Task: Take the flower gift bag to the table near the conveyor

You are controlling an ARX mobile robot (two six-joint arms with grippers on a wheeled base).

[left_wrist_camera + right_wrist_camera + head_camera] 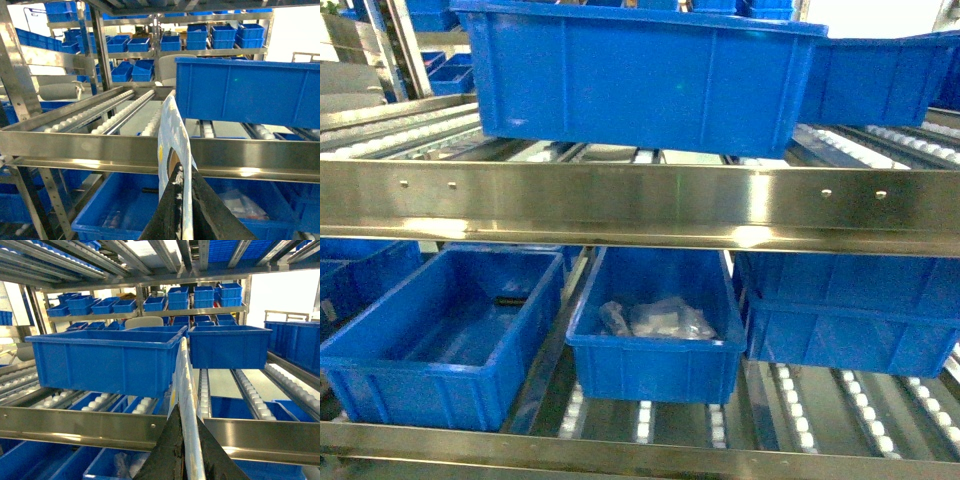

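The flower gift bag (pixel 170 130) shows edge-on as a thin pale blue-white sheet with a cut-out handle. My left gripper (pixel 184 167) is shut on its lower part. In the right wrist view the same bag (pixel 184 370) rises as a narrow pale strip, and my right gripper (pixel 186 417) is shut on it. Straight ahead is the conveyor (pixel 640 205), a steel rack with lanes of white rollers (pixel 120 112). Neither the grippers nor the bag appear in the head view. The table is out of view.
A large blue bin (pixel 640 75) sits on the upper roller lane. Below it, one blue bin (pixel 655 330) holds plastic-wrapped items and another (pixel 440 330) stands to its left. More bins fill the shelves (pixel 200 295) behind. The steel front rail (pixel 100 425) crosses both wrist views.
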